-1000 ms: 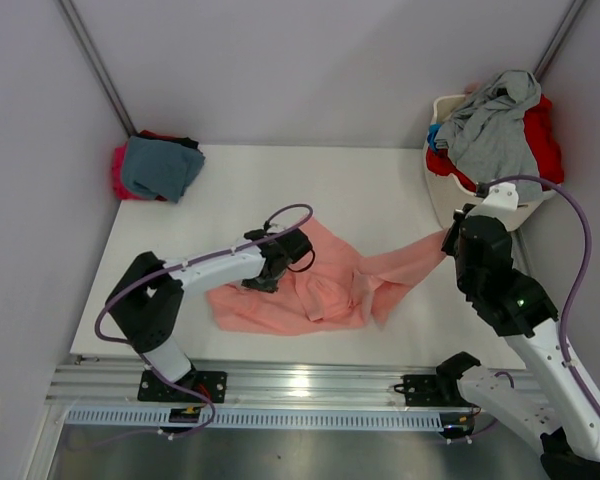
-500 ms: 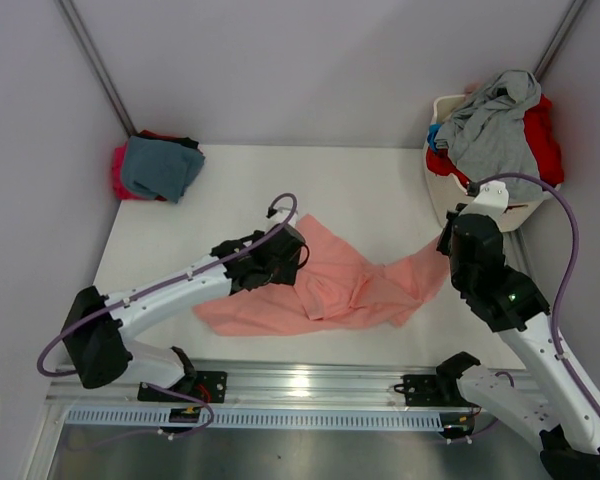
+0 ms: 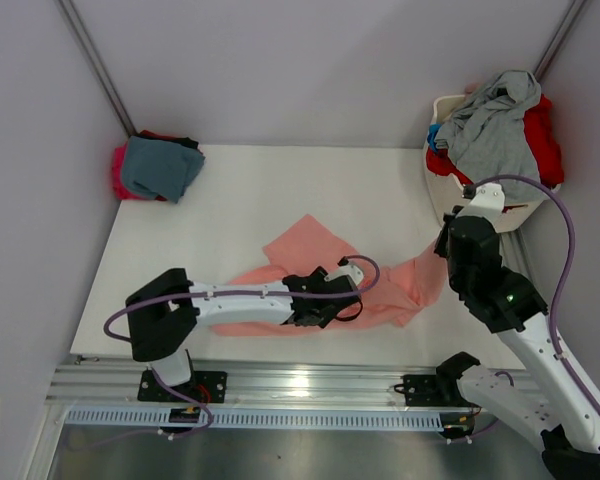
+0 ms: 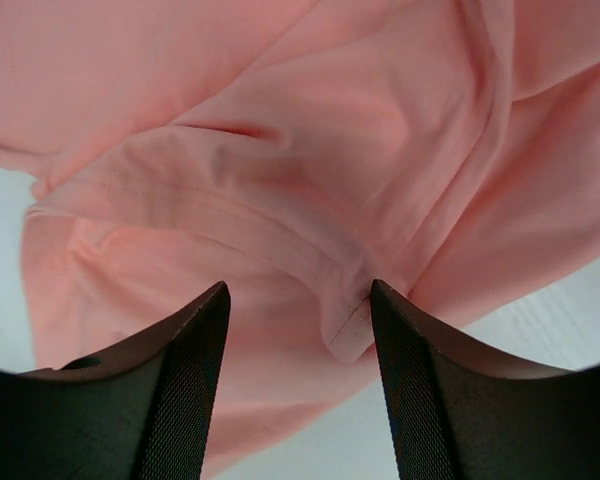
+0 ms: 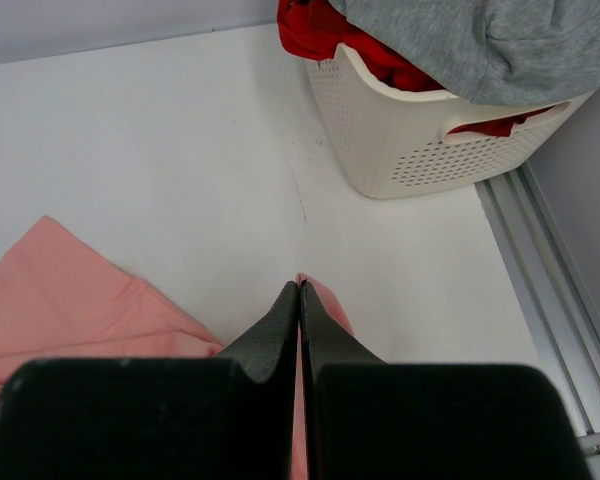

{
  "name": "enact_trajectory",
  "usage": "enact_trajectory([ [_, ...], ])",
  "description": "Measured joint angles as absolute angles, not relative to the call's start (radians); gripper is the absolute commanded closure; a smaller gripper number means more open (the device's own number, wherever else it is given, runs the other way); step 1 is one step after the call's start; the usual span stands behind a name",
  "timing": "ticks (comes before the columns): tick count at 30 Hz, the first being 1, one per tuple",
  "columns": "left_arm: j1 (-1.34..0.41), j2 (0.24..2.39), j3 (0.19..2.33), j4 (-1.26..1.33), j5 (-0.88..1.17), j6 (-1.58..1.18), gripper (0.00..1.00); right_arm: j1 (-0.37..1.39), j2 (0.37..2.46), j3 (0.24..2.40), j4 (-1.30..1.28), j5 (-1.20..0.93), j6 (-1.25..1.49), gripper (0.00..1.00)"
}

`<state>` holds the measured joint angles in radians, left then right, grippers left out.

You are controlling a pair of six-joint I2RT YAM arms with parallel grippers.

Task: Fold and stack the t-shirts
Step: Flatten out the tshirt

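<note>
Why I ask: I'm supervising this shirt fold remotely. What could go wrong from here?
The right end effector pinches only a thin corner of the pink shirt; it could slip out. The left end effector is open over bunched folds and may grab several layers.

Bright, even light, probably from overhead; only faint, soft shadows on the table (image 3: 230, 190). Glare spot on the metal rail (image 3: 300, 380). Near fingers (image 4: 180, 400) slightly blurred in wrist views.
</note>
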<state>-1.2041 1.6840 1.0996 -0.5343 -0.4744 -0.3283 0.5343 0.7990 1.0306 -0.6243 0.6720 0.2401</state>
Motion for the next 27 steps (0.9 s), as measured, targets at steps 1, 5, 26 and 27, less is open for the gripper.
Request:
enact_trajectory([
  [1,-1.216,1.695,1.101,-0.537,-0.503,-0.310,0.38,0.537,0.798,1.029,-0.624,0.672,0.243,1.00],
  [5,-1.254,1.703,1.100,-0.546,-0.591,-0.241,0.38,0.545,0.794,1.021,-0.626,0.673,0.252,1.00],
  [26,-1.431,1.488,0.977,-0.513,-0.681,0.043,0.39,0.591,0.794,1.012,-0.640,0.691,0.276,1.00],
  [27,-1.434,1.489,0.977,-0.510,-0.677,0.053,0.40,0.593,0.794,1.012,-0.642,0.692,0.278,1.00],
])
